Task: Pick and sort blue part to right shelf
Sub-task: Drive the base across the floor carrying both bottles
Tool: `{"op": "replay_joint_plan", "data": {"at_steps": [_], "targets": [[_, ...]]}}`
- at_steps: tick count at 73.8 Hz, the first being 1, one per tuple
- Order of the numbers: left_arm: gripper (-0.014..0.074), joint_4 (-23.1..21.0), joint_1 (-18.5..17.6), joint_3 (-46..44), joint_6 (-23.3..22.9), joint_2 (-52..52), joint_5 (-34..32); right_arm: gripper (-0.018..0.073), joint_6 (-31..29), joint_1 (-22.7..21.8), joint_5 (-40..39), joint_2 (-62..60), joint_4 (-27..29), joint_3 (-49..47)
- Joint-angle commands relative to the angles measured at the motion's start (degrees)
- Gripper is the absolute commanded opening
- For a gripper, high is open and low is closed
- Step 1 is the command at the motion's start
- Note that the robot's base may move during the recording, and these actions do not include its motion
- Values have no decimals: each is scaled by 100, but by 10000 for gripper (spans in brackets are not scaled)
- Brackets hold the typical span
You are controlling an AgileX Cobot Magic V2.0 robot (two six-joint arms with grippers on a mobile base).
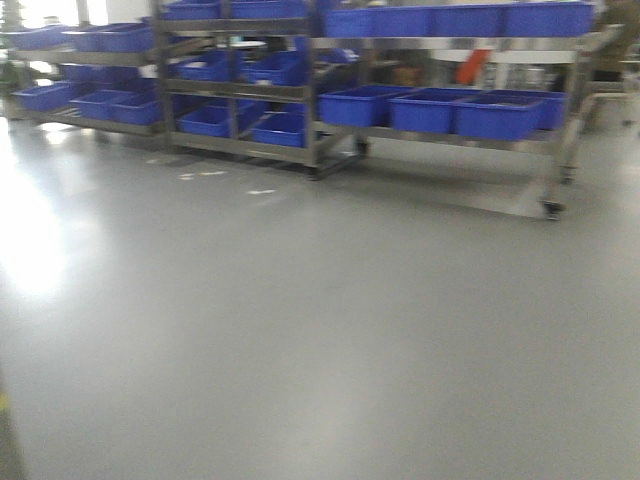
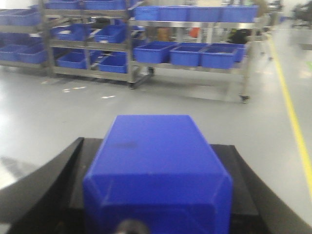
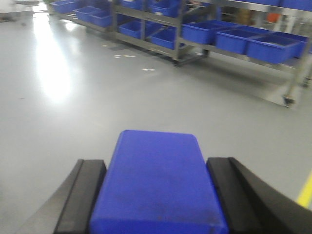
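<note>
A: While blur softens it all, what can you count?
B: Three racks along the grey floor's far edge. The right shelf, far right, shows three blue crates fronting its lower tier; its top row is cut off.
A: Parts?
B: Two. The left gripper clamps one blue part, the right gripper a second blue part, near ends cropped.

No legible text, label, brand, number or sign in any view. Blue crates on right shelf, upper frame: faces blurred, markings unresolvable. Blue part, lower centre: surfaces unlettered. Yellow line on floor: plain.
</note>
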Motion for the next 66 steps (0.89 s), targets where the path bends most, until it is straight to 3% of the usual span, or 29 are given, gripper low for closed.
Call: {"op": "replay_joint_plan", "data": {"at_steps": [1, 66], "targets": [[294, 20, -26, -156, 0, 91, -541, 251, -38, 0, -532, 124, -151, -163], [294, 20, -26, -156, 0, 91, -541, 251, -38, -6, -532, 127, -151, -163]]}}
